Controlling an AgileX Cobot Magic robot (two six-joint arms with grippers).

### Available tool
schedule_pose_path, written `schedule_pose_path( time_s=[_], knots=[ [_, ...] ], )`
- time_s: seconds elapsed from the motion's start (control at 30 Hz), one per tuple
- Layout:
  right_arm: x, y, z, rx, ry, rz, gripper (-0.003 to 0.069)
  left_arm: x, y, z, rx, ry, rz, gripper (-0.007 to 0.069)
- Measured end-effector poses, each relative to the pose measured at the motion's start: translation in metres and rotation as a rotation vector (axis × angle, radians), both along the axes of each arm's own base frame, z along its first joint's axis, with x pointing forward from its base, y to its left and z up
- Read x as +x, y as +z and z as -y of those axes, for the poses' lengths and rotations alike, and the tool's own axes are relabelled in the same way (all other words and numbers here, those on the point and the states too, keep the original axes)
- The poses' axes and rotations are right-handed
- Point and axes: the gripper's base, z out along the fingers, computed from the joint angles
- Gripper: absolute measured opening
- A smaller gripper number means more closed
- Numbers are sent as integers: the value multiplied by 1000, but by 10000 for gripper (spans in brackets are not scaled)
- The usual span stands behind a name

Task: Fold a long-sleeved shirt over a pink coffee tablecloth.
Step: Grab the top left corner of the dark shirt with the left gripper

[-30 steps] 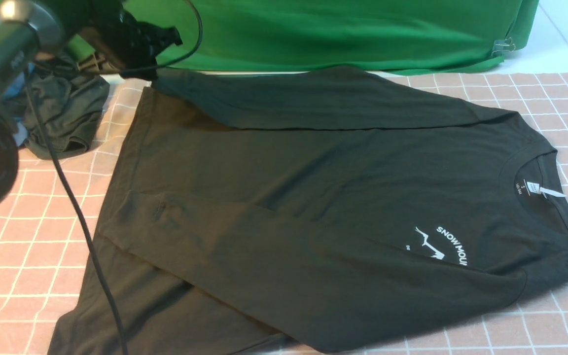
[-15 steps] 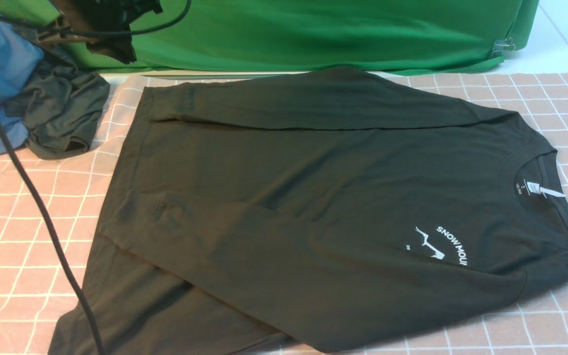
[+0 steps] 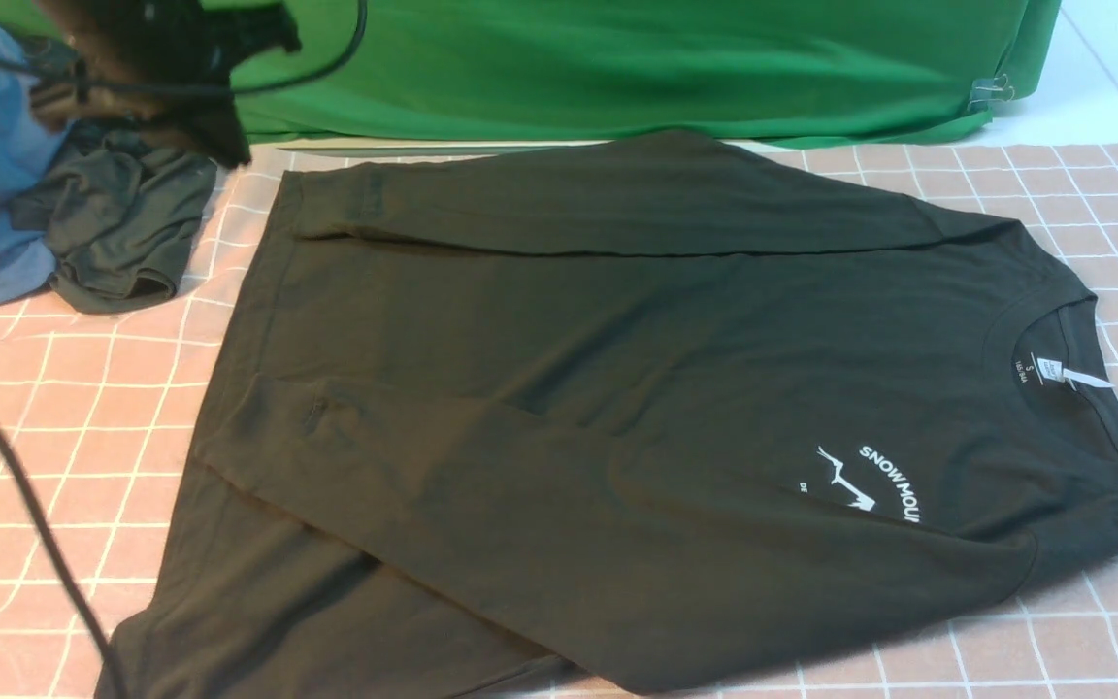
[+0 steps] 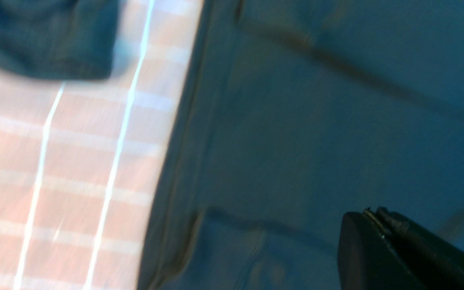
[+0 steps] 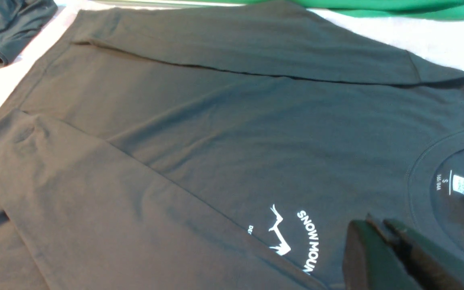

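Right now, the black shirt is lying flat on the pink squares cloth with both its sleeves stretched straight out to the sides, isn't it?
Not quite. The long-sleeved shirt does lie flat on the pink coffee tablecloth, but its sleeves are not stretched out. The far sleeve and the near sleeve are both folded in across the body, as the front view shows.

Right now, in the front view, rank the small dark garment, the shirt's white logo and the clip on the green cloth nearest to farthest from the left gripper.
From the left gripper:
1. small dark garment, close by, robot's left.
2. white logo, right side, on the shirt chest.
3. clip, far right, on the green cloth.
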Motion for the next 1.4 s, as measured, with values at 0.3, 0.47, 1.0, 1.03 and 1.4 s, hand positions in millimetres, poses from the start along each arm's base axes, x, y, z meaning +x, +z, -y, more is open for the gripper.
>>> schedule_pose_path(
  time_s=[0.3, 0.47, 1.0, 1.03, 1.4],
  knots=[
    [0, 0, 0, -1, 1, -3, 81, -26, -12, -1, 4, 5, -8, 13],
    [-1, -2, 0, -5, 4, -22, 89, 2, -22, -1, 15, -8, 185, 21],
    [-2, -3, 0, -9, 7, -35, 90, 121, -144, -3, 61, 5, 269, 529],
    [-2, -3, 0, -9, 7, -35, 90, 123, -146, -4, 76, 1, 274, 540],
    [-2, -3, 0, -8, 6, -32, 91, 130, -166, -5, 93, -9, 250, 516]
  ],
)
